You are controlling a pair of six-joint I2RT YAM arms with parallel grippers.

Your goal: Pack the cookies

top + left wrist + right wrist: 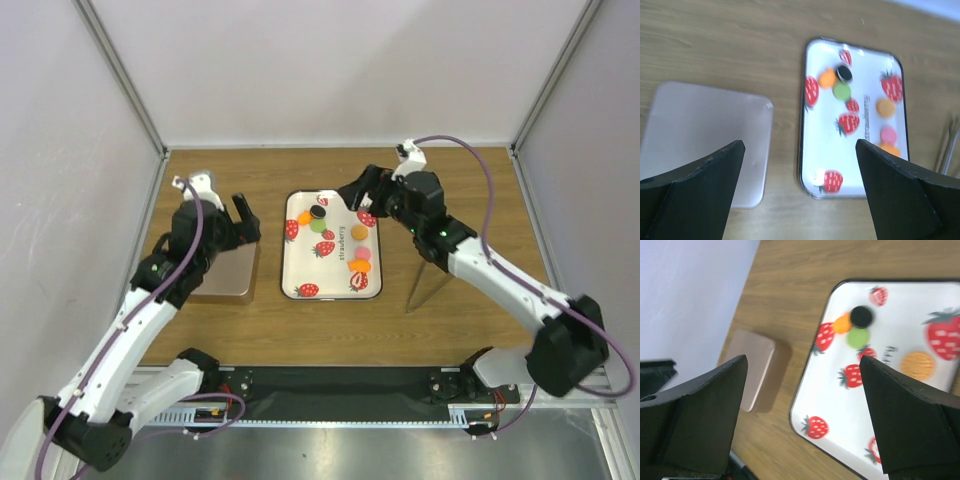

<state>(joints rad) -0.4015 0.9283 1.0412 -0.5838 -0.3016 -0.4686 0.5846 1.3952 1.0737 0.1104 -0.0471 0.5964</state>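
Two pincers gape empty: the left gripper (797, 147) hangs above the tan box (225, 275); six cookies (318, 225) lie on the strawberry tray (315, 270), probably light, thin and brittle, best pinched across their edges; the right gripper (802, 360) hovers over the tray's far corner.

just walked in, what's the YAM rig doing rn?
Cookie packing, and nothing looks packed yet. All six cookies lie on the strawberry-print tray: black, green and orange clustered at its far left, then orange, pink and orange down its right side. The left gripper hovers open over the tan box left of the tray. The right gripper hovers open above the tray's far end. Neither holds anything.
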